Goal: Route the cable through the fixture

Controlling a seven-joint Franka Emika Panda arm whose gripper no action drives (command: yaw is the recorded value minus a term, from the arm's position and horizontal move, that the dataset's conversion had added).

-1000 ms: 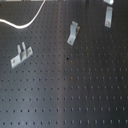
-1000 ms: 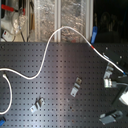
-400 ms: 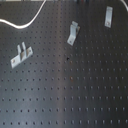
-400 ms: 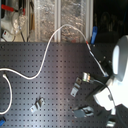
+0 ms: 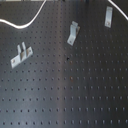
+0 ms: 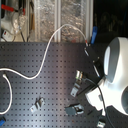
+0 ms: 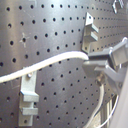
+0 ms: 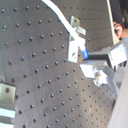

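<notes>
The cable (image 6: 46, 54) is a thin white cord. In the second exterior view it curves over the black pegboard from the left edge up to the far edge and back down to my gripper (image 6: 93, 53). In the first exterior view a loop of cable (image 5: 31, 21) shows at the top left and a strand at the top right, and the gripper is out of view. In both wrist views the cable (image 7: 45, 64) (image 8: 64, 21) runs into the grey fingers (image 7: 102, 59), with a blue tip at the gripper (image 8: 95, 66) in one of them. The jaws look shut on it. Small metal fixture brackets (image 5: 73, 33) (image 5: 20, 55) (image 5: 108, 16) stand on the board.
The white arm body (image 6: 117, 75) fills the second exterior view's right. Brackets (image 6: 78, 83) (image 6: 37, 104) (image 6: 75, 109) lie near it on the pegboard (image 6: 30, 60). Clutter and foil-covered boxes (image 6: 60, 12) sit behind the board's far edge.
The arm has swung in from the second exterior view's right and now covers much of that side. The first exterior view now also shows cable at the top right.
</notes>
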